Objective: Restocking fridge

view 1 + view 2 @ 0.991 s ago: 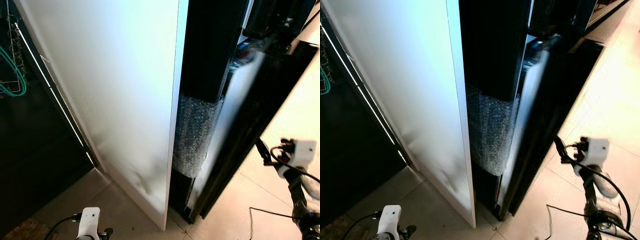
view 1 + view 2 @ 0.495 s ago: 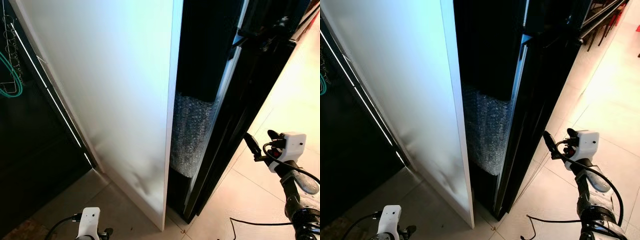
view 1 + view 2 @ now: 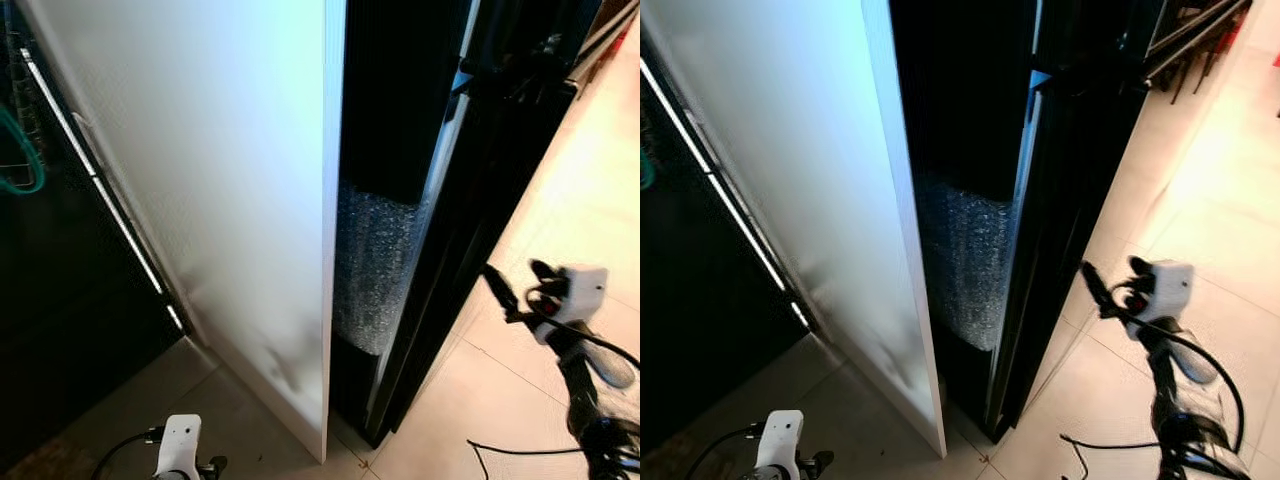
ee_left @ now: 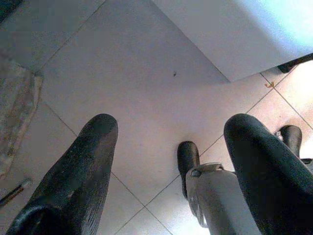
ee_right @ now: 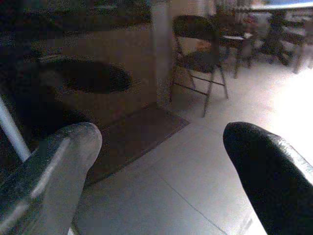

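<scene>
A tall black fridge [image 3: 390, 100] stands before me, its side wrapped low down in bubble wrap [image 3: 375, 265]. Its black door [image 3: 470, 230] lies almost flat against the body, seen edge-on. A white panel [image 3: 220, 180] rises to the fridge's left. My right gripper [image 3: 497, 285] hovers just right of the door's lower part, a fingertip against it, open and holding nothing; its fingers [image 5: 54, 161] spread wide in the right wrist view. My left gripper [image 4: 171, 127] hangs low over the tiled floor, open, nothing in it.
A dark cabinet with a green hanger [image 3: 25, 165] stands at the far left. A black cable [image 3: 500, 450] trails on the pale tiles at lower right. A folding chair [image 5: 195, 54] and tables stand farther off. A mat [image 4: 14, 107] lies near my foot [image 4: 188, 156].
The fridge door has swung from well ajar to almost closed. My right gripper has drifted slightly left beside it. The left arm has not moved.
</scene>
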